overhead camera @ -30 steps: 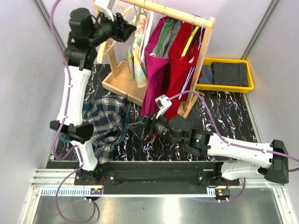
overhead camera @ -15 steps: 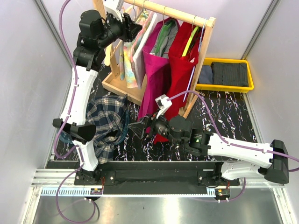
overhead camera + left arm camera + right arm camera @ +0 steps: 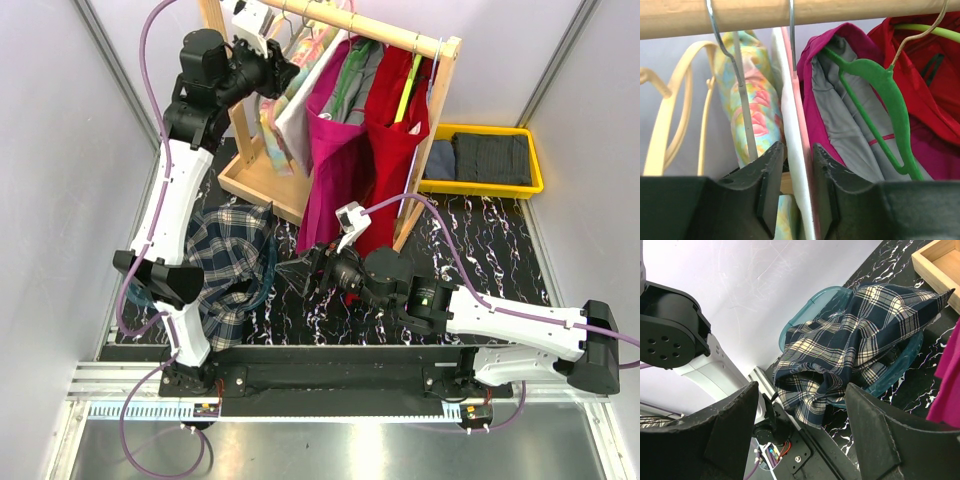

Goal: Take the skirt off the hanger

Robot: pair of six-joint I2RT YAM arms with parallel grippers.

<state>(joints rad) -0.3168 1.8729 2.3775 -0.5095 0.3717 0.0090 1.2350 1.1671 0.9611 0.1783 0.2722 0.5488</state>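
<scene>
A white skirt with a pink edge (image 3: 790,100) hangs from a wire hanger on the wooden rail (image 3: 790,15), between a floral garment (image 3: 752,90) and a magenta one (image 3: 840,115). My left gripper (image 3: 797,147) is raised to the rail and its jaws are closed narrowly on the white skirt. In the top view the left gripper (image 3: 283,72) holds the skirt (image 3: 295,115) at the rack's left end. My right gripper (image 3: 312,270) is open and empty, well above the table in front of the rack; in its wrist view the right gripper (image 3: 802,387) faces a plaid cloth (image 3: 860,340).
The rack also holds a red garment (image 3: 395,130) and a green hanger (image 3: 885,95). Its wooden base tray (image 3: 255,175) sits on the black marbled table. The plaid cloth (image 3: 225,260) lies in a teal basin (image 3: 805,310) at the left. A yellow bin (image 3: 485,189) of dark clothes stands at the back right.
My left gripper has moved only slightly, and the floral and white garments hang about where they did. The right arm has hardly moved.
</scene>
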